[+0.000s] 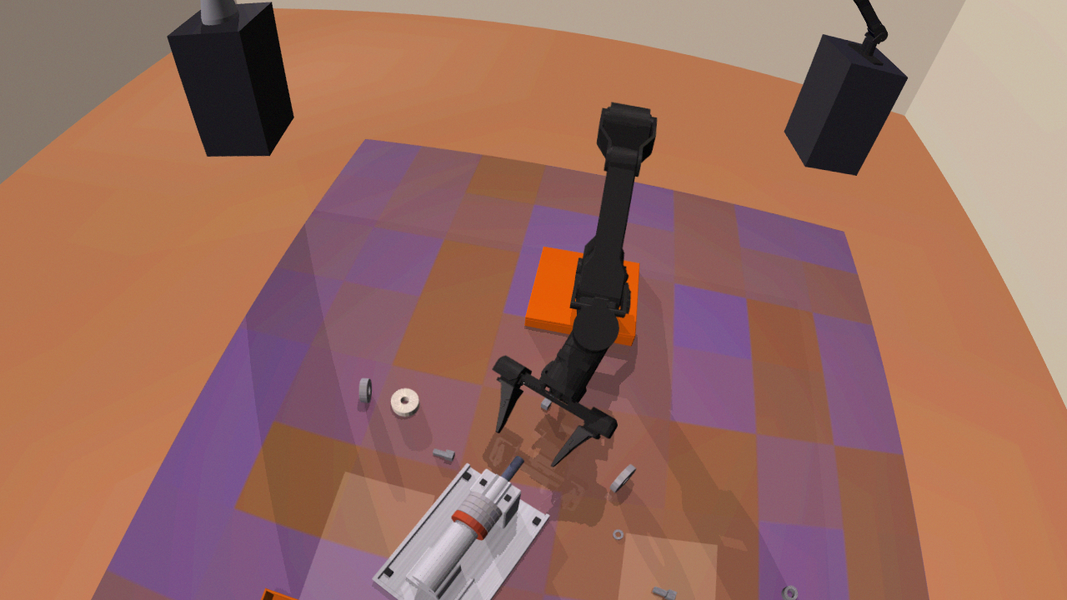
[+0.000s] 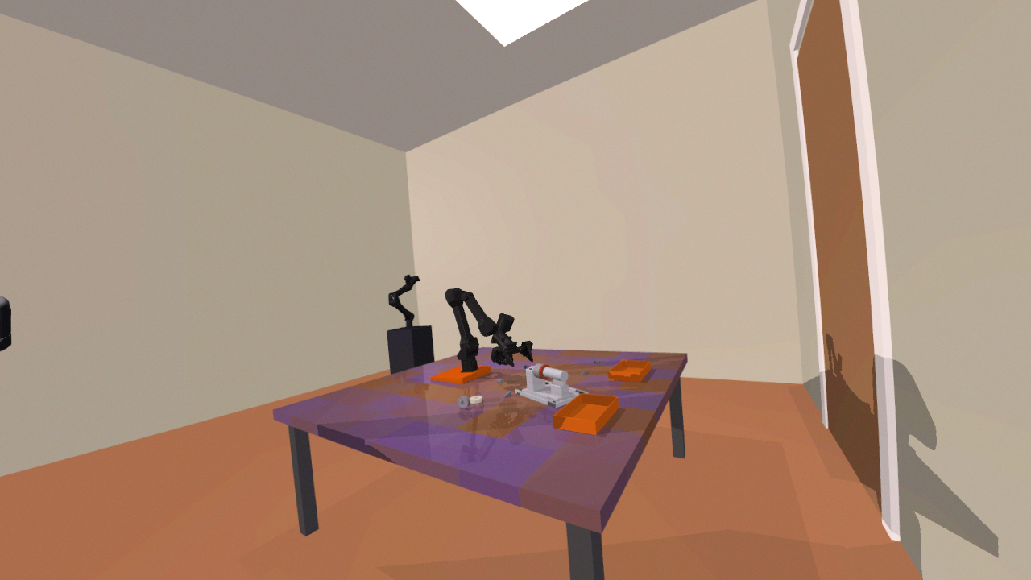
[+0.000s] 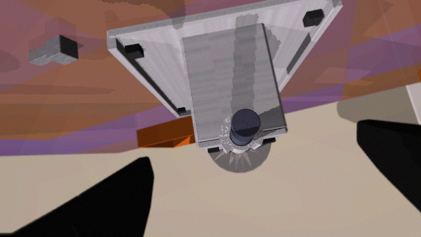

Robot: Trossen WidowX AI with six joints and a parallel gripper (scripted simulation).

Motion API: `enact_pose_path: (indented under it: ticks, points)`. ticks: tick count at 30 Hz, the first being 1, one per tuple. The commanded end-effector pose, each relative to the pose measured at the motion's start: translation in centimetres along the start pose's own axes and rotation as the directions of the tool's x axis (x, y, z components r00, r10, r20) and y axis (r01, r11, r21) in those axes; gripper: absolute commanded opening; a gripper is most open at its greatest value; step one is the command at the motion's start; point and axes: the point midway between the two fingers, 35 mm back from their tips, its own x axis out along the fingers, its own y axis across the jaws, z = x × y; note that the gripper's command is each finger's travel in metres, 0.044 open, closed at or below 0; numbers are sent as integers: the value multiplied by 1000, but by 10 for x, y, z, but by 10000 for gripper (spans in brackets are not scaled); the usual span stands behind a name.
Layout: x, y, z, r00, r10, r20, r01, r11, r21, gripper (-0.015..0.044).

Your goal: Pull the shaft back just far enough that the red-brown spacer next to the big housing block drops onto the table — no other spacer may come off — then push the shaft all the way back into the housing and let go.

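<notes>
My gripper [image 1: 525,447] [image 2: 522,360] [image 3: 252,149] is open and empty, its fingertips wide apart just off the shaft's free end. The dark blue-grey shaft [image 1: 512,467] [image 3: 245,122] sticks out of the near support post [image 3: 230,82] towards me. In the wrist view its end lies between the two fingers' directions, nearer the left finger. The red-brown spacer [image 1: 468,522] [image 2: 540,370] sits upright against the big pale housing [image 1: 443,556] [image 2: 556,373]. Pale grey spacers [image 1: 483,507] stand between it and the near post. The shaft inside the spacers is hidden.
A white ring [image 1: 405,399] and a grey ring [image 1: 364,390] are left of the fixture; another grey ring [image 1: 623,478] stands right. A bolt [image 1: 443,454] [image 3: 54,51] lies near the baseplate [image 3: 148,70]. Orange trays [image 2: 585,424] [image 2: 629,378] are beyond the fixture.
</notes>
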Motion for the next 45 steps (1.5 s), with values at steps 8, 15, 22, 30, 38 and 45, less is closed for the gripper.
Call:
enact_pose_path:
  ticks: [8, 15, 22, 30, 38, 45]
  points:
    - [3, -1, -11, 981, -3, 194, 5, 1000, -6, 440]
    - [-1, 0, -15, 966, -3, 257, 4, 1000, -4, 440]
    - [-1, 0, -15, 966, -3, 257, 4, 1000, -4, 440]
    - [-1, 0, -15, 966, -3, 257, 4, 1000, -4, 440]
    - [1, -1, -14, 966, -3, 257, 4, 1000, -4, 440]
    - [11, -1, -12, 967, -3, 256, 4, 1000, -4, 440]
